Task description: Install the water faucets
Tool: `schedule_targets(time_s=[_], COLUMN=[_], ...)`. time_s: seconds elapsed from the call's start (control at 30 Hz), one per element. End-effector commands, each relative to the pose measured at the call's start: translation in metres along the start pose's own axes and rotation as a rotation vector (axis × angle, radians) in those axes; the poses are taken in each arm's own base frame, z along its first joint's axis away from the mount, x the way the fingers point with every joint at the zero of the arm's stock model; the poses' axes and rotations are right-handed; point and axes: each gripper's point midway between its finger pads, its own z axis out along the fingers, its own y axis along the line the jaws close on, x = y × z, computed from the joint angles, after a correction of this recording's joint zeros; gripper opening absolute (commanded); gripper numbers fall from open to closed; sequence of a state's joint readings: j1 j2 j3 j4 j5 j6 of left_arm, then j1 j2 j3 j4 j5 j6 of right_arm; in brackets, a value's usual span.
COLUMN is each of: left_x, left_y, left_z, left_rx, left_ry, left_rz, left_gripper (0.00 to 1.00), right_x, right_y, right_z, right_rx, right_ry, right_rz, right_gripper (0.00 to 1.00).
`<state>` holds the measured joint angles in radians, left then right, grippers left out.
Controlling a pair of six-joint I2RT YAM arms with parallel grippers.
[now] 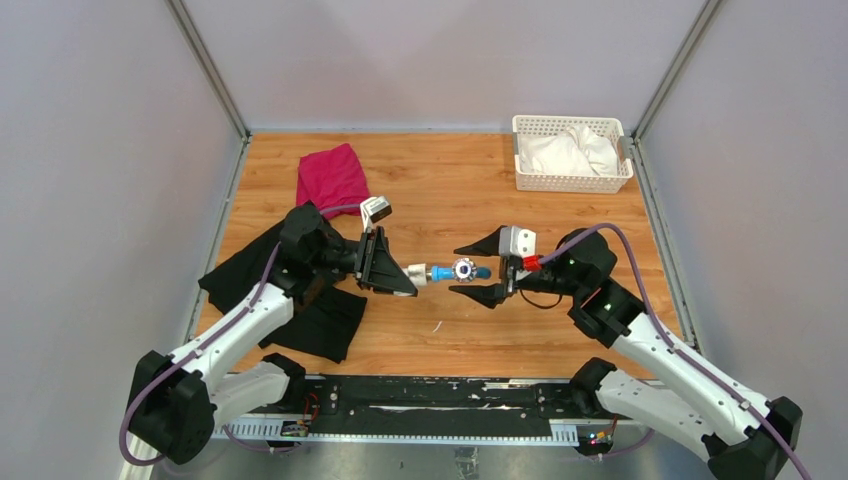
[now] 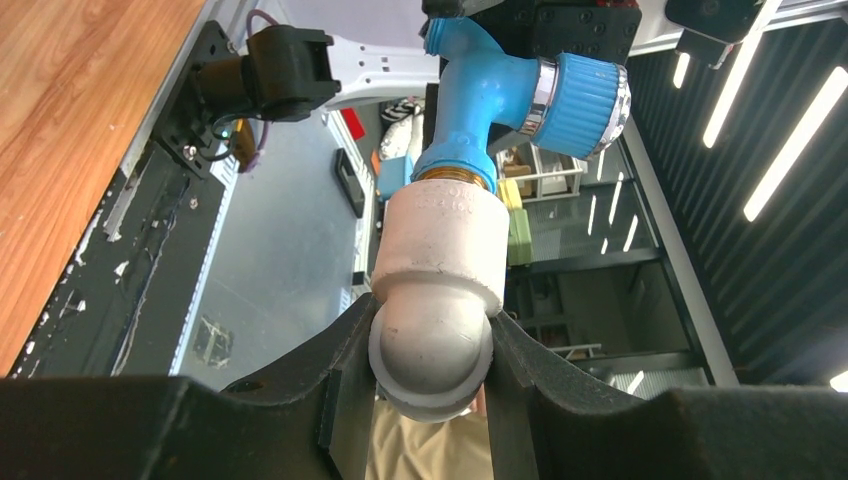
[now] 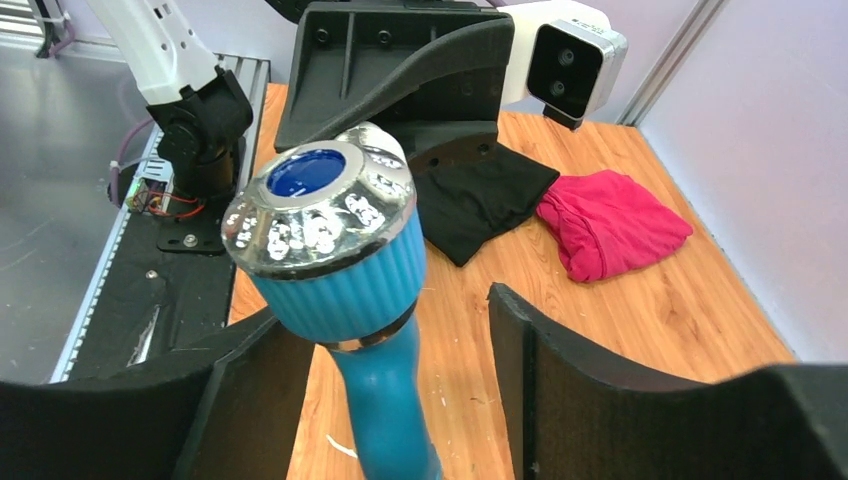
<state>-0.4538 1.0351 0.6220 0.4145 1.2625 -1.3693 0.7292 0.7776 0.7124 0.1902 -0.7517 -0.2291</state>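
Trouble, if any, comes at the joint. Blue faucet [image 3: 335, 250] hangs mid-air at centre of the top view, its inlet end seated in the white pipe fitting [image 2: 440, 250], which the left gripper [image 2: 430, 365] clamps by its rounded end. Right gripper [image 3: 390, 315] sits w/ jaws spread either side of the faucet, not pinching it. If they close off-centre, esp. on the slick chromed knob, the tap prob. slips or twists the fitting in its clamp; crooked turning could cross-thread it. Dropped, it hits the table [image 1: 560, 330].
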Motion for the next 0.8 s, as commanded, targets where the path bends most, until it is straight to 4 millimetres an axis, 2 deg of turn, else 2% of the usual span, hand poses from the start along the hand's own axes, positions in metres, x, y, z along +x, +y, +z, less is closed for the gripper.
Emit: schedule_targets(time_s=[0.0, 0.1, 0.3, 0.5, 0.6, 0.67, 0.77], left_x=[0.008, 0.009, 0.009, 0.007, 0.006, 0.006, 0.005], left_y=[-0.012, -0.011, -0.012, -0.014, -0.013, -0.012, -0.011], left_z=[-0.004, -0.004, -0.004, -0.004, -0.003, -0.003, -0.003], left_rx=[0.024, 0.024, 0.024, 0.025, 0.024, 0.023, 0.021], left_ry=[0.031, 0.034, 0.031, 0.024, 0.023, 0.021, 0.017], left_rz=[0.046, 0.047, 0.052, 0.062, 0.059, 0.056, 0.055], left_gripper=[0.0, 0.0, 0.0, 0.0, 0.0, 0.0, 0.0], right_x=[-0.024, -0.025, -0.03, -0.034, -0.035, -0.035, -0.033], right_y=[-0.005, -0.003, 0.001, 0.007, 0.008, 0.009, 0.011], right_z=[0.003, 0.005, 0.005, 0.007, 0.008, 0.009, 0.011], right_rx=[0.004, -0.01, -0.039, -0.078, -0.085, -0.099, -0.116], right_ry=[-0.059, -0.063, -0.078, -0.095, -0.096, -0.097, -0.09], right_rz=[-0.075, -0.068, -0.068, -0.056, -0.053, -0.047, -0.03], right_gripper=[0.63, 0.57, 0.52, 0.55, 0.52, 0.46, 0.3])
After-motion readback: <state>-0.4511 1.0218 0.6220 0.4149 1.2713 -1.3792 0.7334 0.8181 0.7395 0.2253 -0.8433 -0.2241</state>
